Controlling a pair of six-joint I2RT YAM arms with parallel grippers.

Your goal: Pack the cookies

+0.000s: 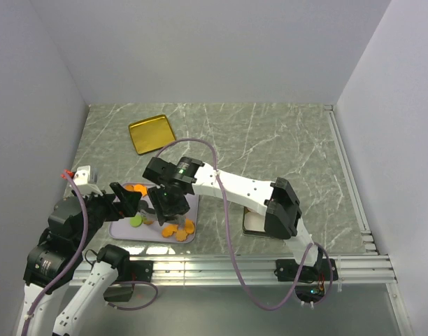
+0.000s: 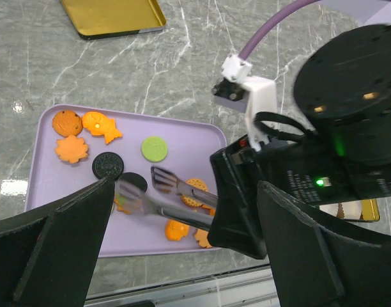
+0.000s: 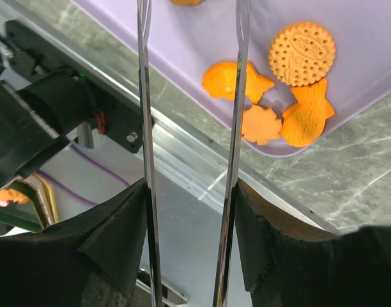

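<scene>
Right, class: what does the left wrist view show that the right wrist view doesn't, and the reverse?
Left wrist only: the gold tray, a green cookie, a black cookie and the right arm itself. Right wrist only: black hardware with red wires beyond the table's edge. Both: the purple tray, orange cookies and the tongs.
</scene>
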